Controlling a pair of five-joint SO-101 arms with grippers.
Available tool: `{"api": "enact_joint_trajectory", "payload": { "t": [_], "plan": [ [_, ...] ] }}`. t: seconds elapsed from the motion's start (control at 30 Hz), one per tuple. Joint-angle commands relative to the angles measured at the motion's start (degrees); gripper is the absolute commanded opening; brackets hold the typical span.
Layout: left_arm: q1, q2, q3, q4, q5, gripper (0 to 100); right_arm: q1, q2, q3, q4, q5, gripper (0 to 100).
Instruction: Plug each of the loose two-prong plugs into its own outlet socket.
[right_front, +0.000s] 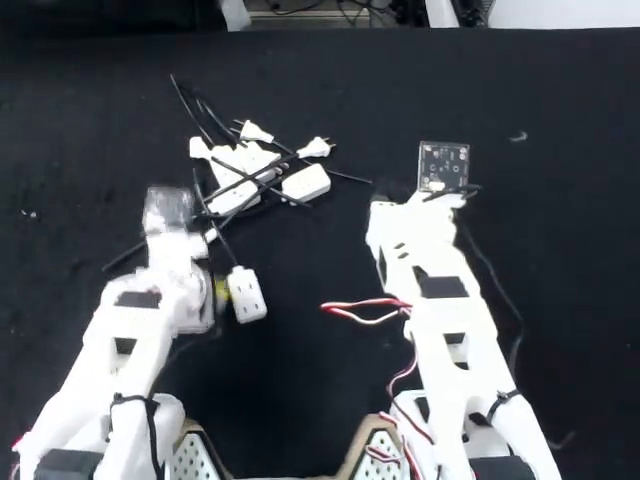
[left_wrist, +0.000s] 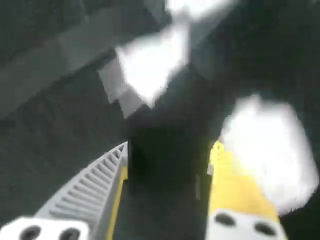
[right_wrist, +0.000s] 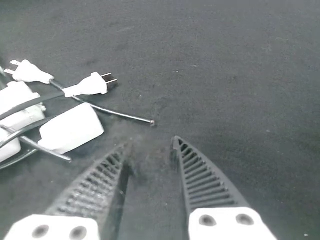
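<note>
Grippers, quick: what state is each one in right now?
Left gripper: open.
Right gripper: open, holding nothing.

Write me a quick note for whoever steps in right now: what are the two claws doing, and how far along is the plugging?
Left gripper: open, seemingly empty, right beside a lone outlet block.
Right gripper: open, empty, over bare table.
The loose plugs and other outlet blocks lie tangled in black cords ahead of the left arm.
Done: no plug seen seated in a socket.
Left: all the plugging.
</note>
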Motion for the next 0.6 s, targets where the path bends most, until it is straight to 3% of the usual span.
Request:
{"api": "enact_joint_trajectory", "payload": {
  "t": [0.0,0.33,0.47,0.57],
  "plan": [
    [-2.42,-0.7,-2.95,5.63,-2.99,26,-0.7,-0.13,-0.92,-1.32,0.7,11.8],
    [-9.89,-0.79,-15.25,11.43,-2.2,26,-0.7,-0.13,-0.92,-1.32,0.7,11.8],
    [-10.07,-0.09,-21.23,11.25,7.65,26,-0.7,-0.13,-0.92,-1.32,0.7,11.8],
    [-7.69,0.97,-22.29,8.35,7.12,26,-0.7,-0.13,-0.92,-1.32,0.7,11.8]
  ]
}}
